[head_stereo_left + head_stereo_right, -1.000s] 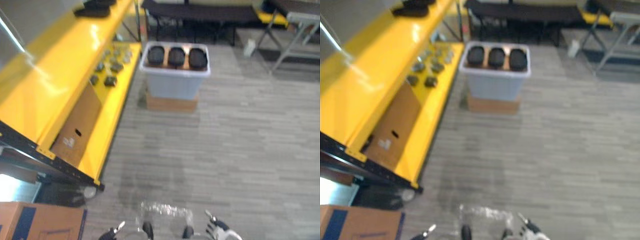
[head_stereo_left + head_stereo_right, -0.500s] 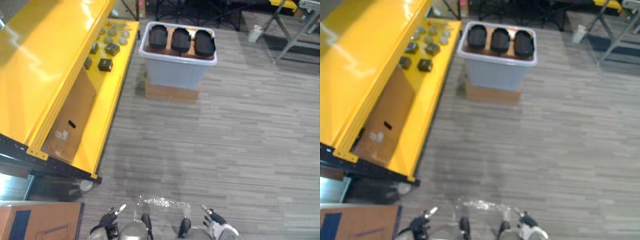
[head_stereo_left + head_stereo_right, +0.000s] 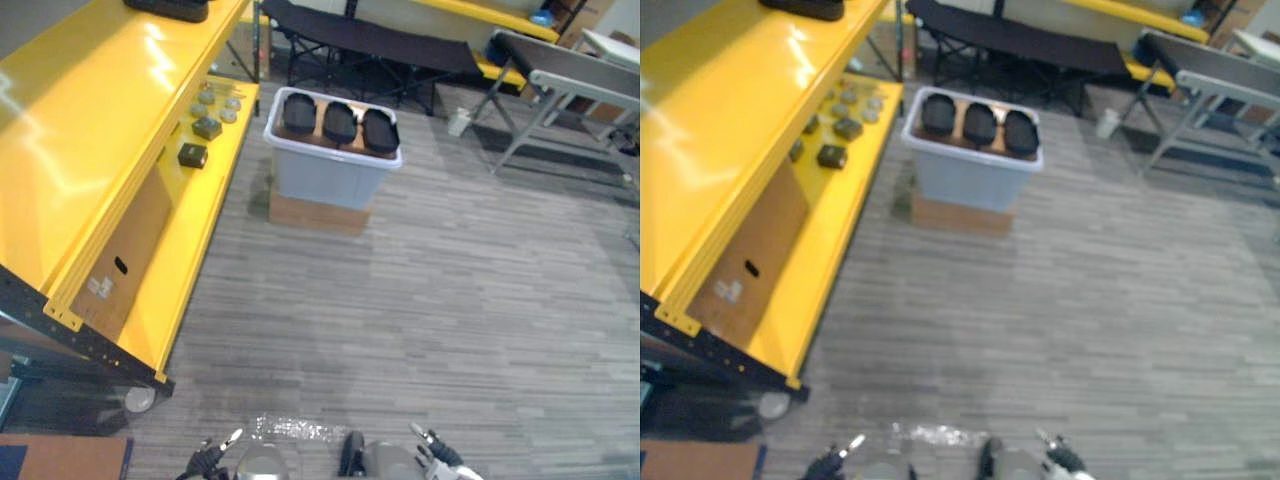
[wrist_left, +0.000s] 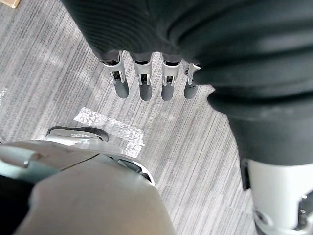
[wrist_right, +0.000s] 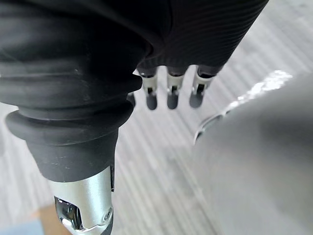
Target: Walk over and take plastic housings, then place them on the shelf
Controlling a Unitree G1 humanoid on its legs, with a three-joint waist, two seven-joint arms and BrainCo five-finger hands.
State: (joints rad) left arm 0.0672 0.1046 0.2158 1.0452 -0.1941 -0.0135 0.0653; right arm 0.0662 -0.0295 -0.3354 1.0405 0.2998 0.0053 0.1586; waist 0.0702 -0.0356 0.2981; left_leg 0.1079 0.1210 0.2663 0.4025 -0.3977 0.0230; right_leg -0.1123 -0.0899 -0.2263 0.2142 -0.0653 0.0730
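Note:
Three black plastic housings (image 3: pixel 338 122) lie side by side in a grey-white bin (image 3: pixel 325 178) that stands on a flat cardboard box across the floor ahead. The yellow shelf (image 3: pixel 95 130) runs along the left; another black housing (image 3: pixel 165 8) rests on its top level. My left hand (image 3: pixel 205 462) and right hand (image 3: pixel 437 458) hang low at the bottom edge, far from the bin. In the left wrist view the left hand's fingers (image 4: pixel 142 83) point straight down at the floor, holding nothing. The right hand's fingers (image 5: pixel 172 90) hang straight and empty too.
Small dark and grey parts (image 3: pixel 193 153) lie on the shelf's lower yellow level, with a cardboard box (image 3: pixel 122 250) under the top level. A black cot (image 3: pixel 370 45) and a grey folding table (image 3: pixel 575 80) stand beyond the bin. A shiny tape strip (image 3: pixel 290 430) marks the grey plank floor.
The whole picture has shifted, so the camera moved: the bin now sits slightly lower and farther left, and more of the room beyond shows. Both hands still hang low and empty.

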